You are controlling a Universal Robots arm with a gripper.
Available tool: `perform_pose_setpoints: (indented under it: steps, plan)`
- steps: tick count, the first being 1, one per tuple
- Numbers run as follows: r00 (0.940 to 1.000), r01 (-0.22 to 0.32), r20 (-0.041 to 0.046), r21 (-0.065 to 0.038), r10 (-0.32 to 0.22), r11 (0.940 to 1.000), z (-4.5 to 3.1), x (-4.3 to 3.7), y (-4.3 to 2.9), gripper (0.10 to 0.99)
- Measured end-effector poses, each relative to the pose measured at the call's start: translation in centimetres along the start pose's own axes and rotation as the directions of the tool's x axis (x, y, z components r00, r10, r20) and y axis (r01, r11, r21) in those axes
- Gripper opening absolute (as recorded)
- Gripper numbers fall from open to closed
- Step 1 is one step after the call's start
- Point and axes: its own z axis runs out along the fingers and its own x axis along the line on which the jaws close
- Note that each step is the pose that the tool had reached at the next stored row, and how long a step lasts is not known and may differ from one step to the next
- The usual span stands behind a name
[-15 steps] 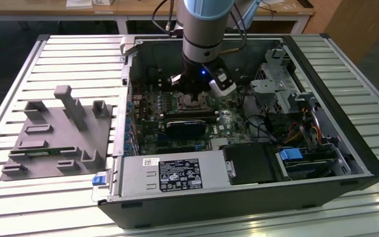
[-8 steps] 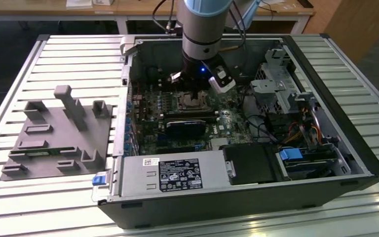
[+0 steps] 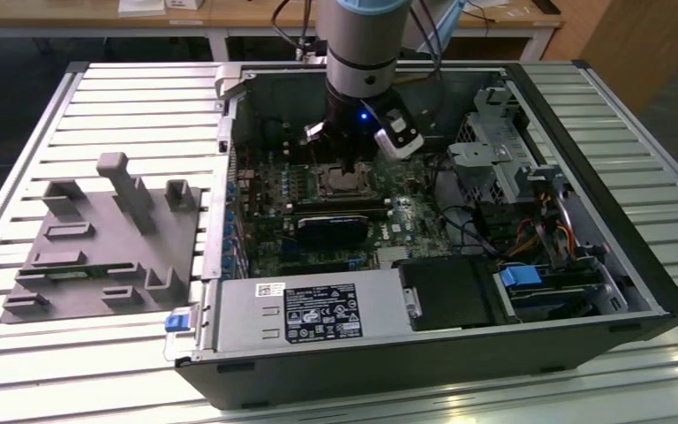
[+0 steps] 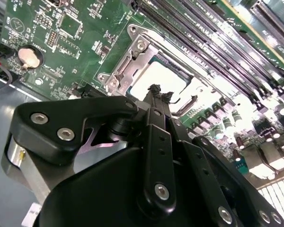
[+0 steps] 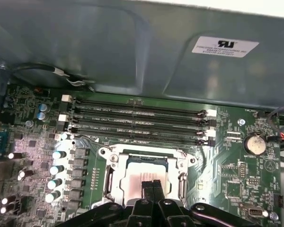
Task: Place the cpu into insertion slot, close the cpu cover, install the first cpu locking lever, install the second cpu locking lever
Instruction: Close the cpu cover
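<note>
The chip lies flat in its socket on the green board. Its shiny grey face shows through the window of the metal frame, which looks to be lying flat around it.

I think the chip is small, light, stiff and easy to hurt. It is best touched only at its edges and never pushed hard on its face. The frame looks thin and a bit springy, and it is best pressed at its rim.

The pincer hangs just above the chip. Its two fingers are pressed together and pinch nothing that I can see.

In the exterior view, the black block sits near the chip at 6 o'clock. The drive cage is at 3 o'clock. The grey tray lies well apart at 9 o'clock, outside the case.

The long black slots run just beside the socket, so room is tight there. Straight above the chip it looks open.
</note>
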Motion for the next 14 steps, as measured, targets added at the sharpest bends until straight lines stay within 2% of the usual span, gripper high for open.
perform_pose_setpoints:
  steps: [5,14]
  plan:
    - [1.0,0.001,-0.0026,0.032,-0.001,0.9995,-0.39,-0.03,0.07,0.106]
    - [1.0,0.001,-0.003,0.038,-0.001,0.9993,-0.39,-0.03,0.07,0.106]
